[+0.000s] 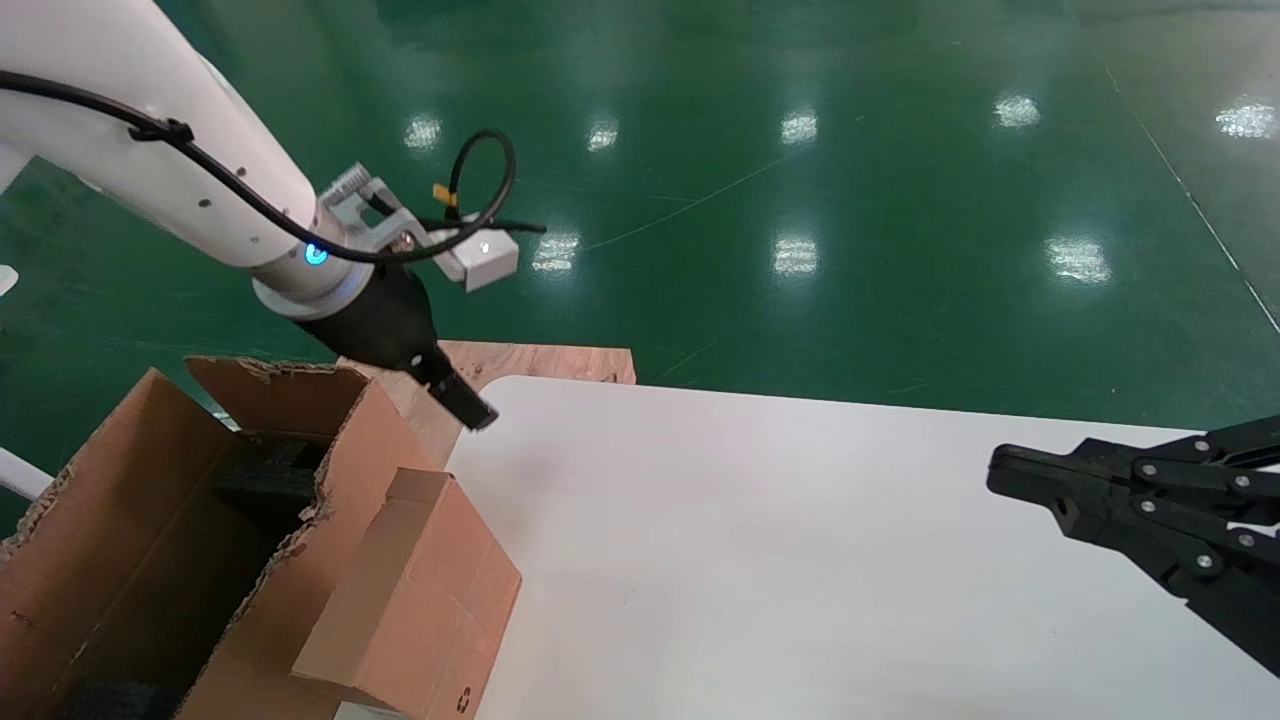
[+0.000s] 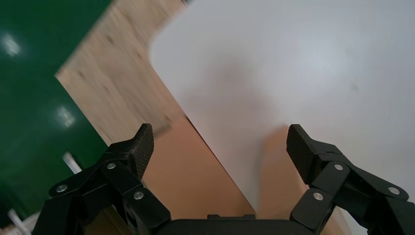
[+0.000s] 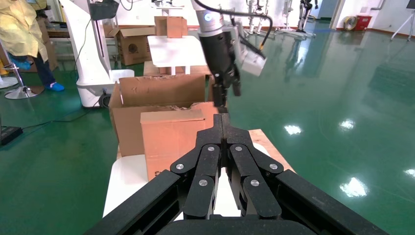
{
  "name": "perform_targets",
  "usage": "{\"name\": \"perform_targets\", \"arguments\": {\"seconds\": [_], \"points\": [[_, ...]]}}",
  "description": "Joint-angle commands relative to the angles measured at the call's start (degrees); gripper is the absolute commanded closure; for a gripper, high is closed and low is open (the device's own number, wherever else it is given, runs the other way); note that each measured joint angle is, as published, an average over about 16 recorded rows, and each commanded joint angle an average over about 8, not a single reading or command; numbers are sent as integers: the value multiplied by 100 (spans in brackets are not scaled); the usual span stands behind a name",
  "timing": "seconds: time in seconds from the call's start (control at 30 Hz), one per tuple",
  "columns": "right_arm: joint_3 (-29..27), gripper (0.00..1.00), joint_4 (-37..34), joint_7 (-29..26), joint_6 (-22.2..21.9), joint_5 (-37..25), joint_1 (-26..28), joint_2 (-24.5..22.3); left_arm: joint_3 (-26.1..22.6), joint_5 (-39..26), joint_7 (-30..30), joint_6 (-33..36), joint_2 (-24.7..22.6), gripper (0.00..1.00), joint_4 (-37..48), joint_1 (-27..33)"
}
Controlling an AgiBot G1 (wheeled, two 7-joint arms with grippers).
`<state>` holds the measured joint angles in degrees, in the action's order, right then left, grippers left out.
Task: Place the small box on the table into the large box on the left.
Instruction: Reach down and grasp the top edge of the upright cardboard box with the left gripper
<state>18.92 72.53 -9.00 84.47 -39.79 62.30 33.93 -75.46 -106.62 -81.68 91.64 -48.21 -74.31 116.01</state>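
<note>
From my head, my left claw (image 1: 470, 405) hangs empty at twelve o'clock of the small box (image 1: 420, 590), which leans against the large box (image 1: 150, 540); a careless push could tip it off the bench (image 1: 800, 560) edge. Left wrist: fingers (image 2: 139, 147) wide apart. Right wrist: my right claw (image 3: 222, 120) pinched closed, parked with open bench between.

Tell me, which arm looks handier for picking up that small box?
Probably the left. Its gripper hangs with jaws open just beyond the small box, which leans against the large box at the table's left edge. The right gripper, jaws shut, sits far across the table.
</note>
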Motion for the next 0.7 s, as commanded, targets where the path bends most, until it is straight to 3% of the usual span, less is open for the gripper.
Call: {"name": "perform_targets", "arguments": {"seconds": [0.03, 0.33, 0.7], "points": [[0, 100, 0, 0, 0, 0, 0, 0, -402, 254, -167, 9, -23, 0, 32, 174], [1, 100, 0, 1, 0, 1, 0, 0, -1751, 1217, -362, -56, 26, 0, -49, 945], [2, 100, 0, 1, -1, 2, 1, -1, -2666, 1798, -256, -162, 119, 0, -122, 1134]]}}
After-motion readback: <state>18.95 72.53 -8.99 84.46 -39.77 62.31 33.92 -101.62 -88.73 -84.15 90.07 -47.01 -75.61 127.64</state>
